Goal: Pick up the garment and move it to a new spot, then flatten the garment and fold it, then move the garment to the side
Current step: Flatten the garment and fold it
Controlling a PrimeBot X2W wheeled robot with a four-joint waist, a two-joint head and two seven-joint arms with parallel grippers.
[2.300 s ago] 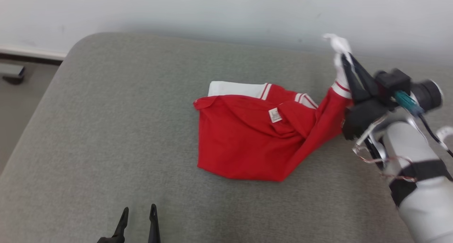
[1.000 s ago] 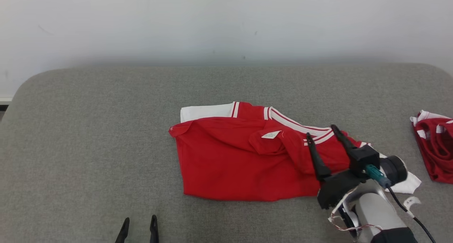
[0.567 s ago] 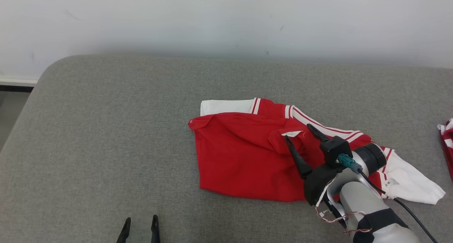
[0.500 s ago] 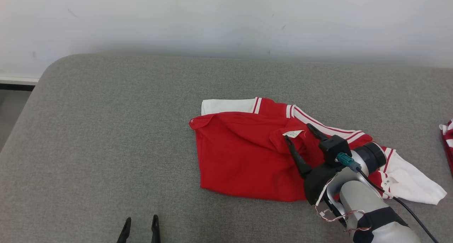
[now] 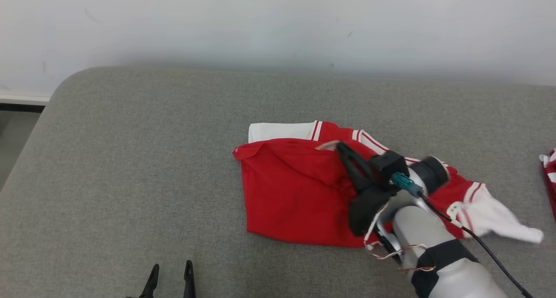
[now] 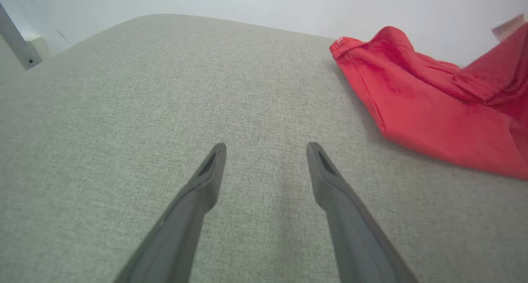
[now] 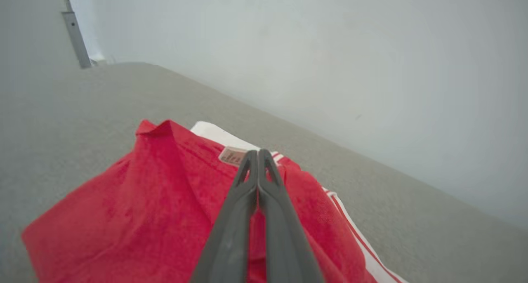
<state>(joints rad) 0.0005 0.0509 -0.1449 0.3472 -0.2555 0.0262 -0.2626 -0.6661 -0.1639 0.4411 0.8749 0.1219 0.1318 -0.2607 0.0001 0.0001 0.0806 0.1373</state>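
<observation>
My right gripper [image 5: 341, 147], spread wide a moment ago, now clenches a fold of the red-and-white jersey shirt [image 5: 286, 193] by its white label [image 7: 232, 155], lifting it off the grey upholstered bench [image 5: 130, 159]. The rest lies mid-bench. My left gripper [image 6: 266, 149] hangs agape over the bench's near edge. Flattening can start, I judge.
</observation>
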